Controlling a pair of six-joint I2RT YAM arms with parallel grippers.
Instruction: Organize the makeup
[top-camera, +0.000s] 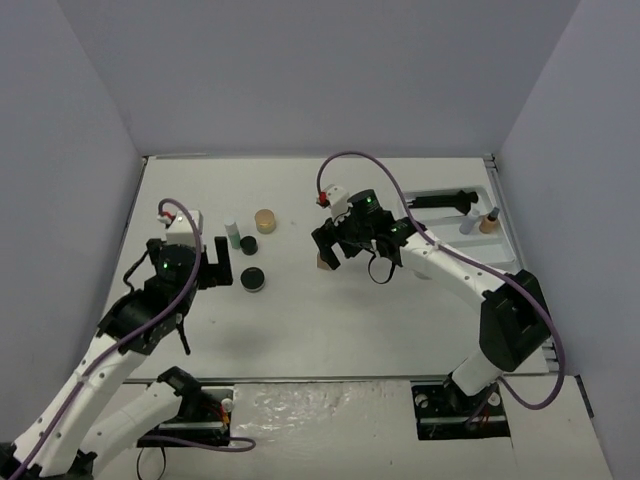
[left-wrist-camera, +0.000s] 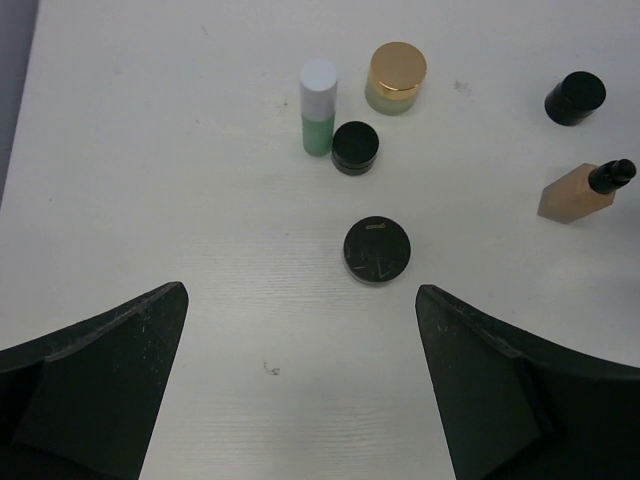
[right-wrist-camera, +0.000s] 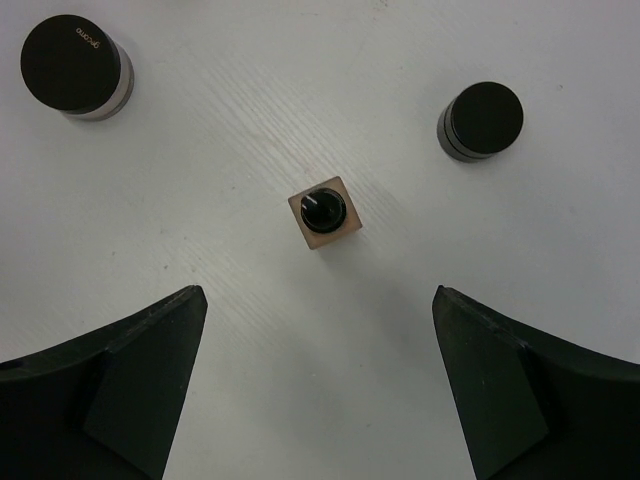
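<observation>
Jaws spread wide and empty, apparently readying grasps, the left gripper (left-wrist-camera: 300, 300) faces a flat black jar (left-wrist-camera: 377, 250) and the right gripper (right-wrist-camera: 315, 300) an upright tan bottle (right-wrist-camera: 324, 213), both short of the far white tray (top-camera: 500, 205) holding sorted makeup.

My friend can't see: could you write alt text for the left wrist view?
The left gripper hangs open over a white table, a flat round black jar just ahead of it. Beyond stand a green bottle, a small black jar and a gold-lidded jar; at right, a third black jar and a tan bottle.
</observation>
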